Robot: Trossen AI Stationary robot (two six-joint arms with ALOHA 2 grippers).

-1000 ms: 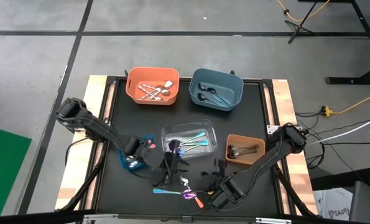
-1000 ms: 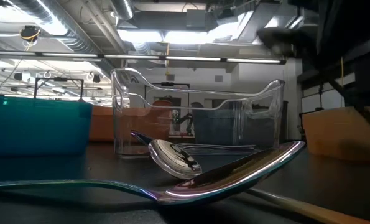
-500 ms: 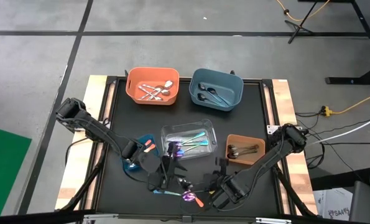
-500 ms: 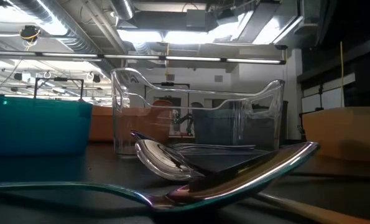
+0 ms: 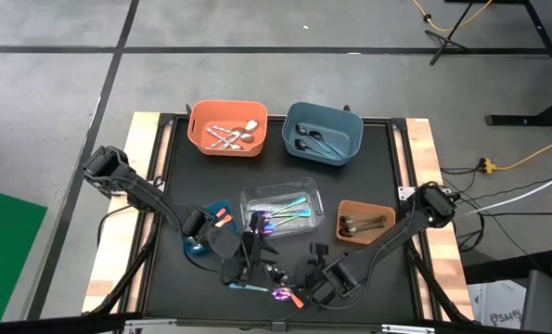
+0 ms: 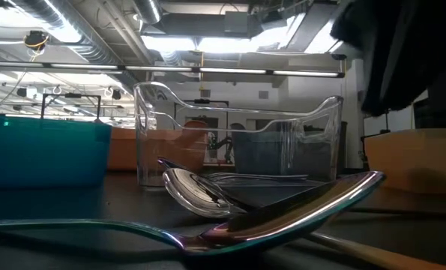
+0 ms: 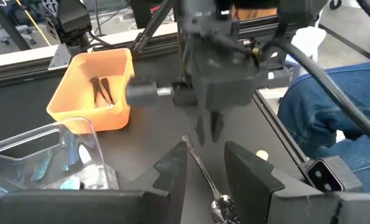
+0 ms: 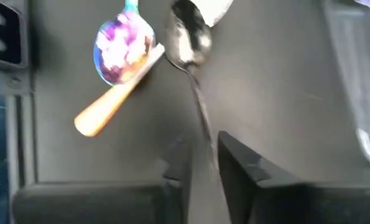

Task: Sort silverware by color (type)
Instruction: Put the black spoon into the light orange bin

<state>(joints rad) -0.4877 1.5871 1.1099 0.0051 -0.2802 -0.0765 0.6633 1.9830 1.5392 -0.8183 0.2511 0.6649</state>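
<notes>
Several pieces of silverware lie near the table's front edge: a silver spoon, an iridescent purple-teal spoon and an orange handle under its bowl. My right gripper points steeply down over the silver spoon's handle. It is open a little, with one finger on each side of the handle's free end. My left gripper hovers open, a short way left of the spoons, nothing between its fingers. In the low view the iridescent spoon lies in front, its bowl leaning across the silver spoon's bowl. My right gripper stands astride the free end of the silver spoon's handle, coming from above and slanting down. Whether its fingers touch the handle, I cannot tell. The spoon lies flat on the table.
At the back stand an orange bin with silver pieces and a blue bin with dark ones. A clear bin sits mid-table and a brown bin to its right. A teal bin lies under my left arm.
My right gripper has sunk toward the silver spoon's handle and shifted a little toward the table's left. In the low view the silver spoon's bowl has slid slightly sideways, and the iridescent spoon's bowl end has swung a little.
</notes>
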